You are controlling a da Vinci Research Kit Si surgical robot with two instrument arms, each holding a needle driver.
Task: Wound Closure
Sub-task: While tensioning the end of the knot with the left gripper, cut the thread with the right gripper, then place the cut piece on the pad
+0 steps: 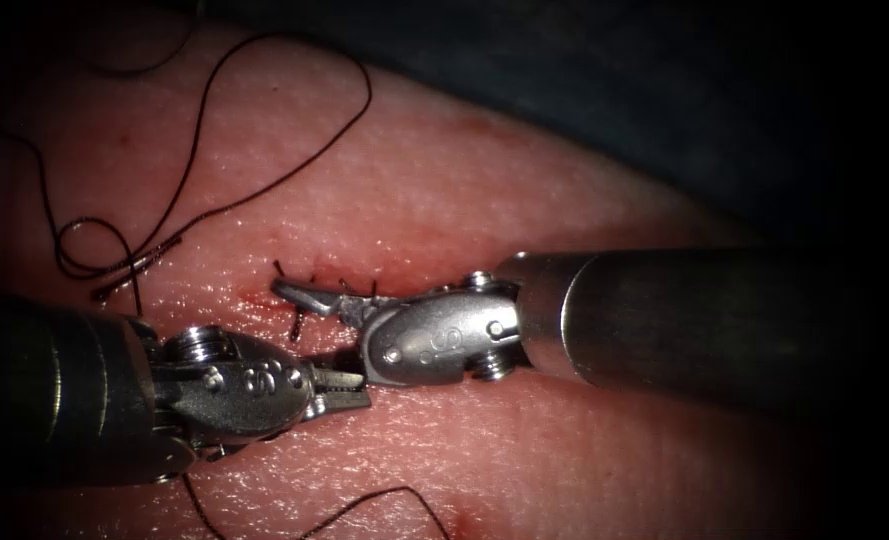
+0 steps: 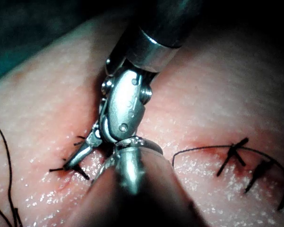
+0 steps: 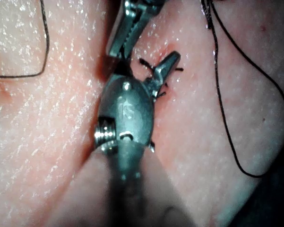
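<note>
Pink tissue (image 1: pixel 524 470) carries a cut (image 1: pixel 314 285) that already bears stitches: short dark cut ends (image 1: pixel 294 325) stand up along the line, and in the left wrist view further knots (image 2: pixel 234 153) sit along the closed stretch. By that evidence the closure is well advanced, though how much of the cut is left open cannot be told. Red fluid (image 1: pixel 254 297) marks the left end of the cut. No needle can be made out. The right tool (image 1: pixel 309 298) lies along the cut with its jaws at the stitch line; whether they grip thread cannot be told. The left tool (image 1: pixel 349 388) sits just below the cut, beside the right tool, with its jaws slightly apart and holding nothing visible. Loose thread (image 1: pixel 264 190) loops over the tissue at upper left, its lower strand running down to the left tool's shaft.
</note>
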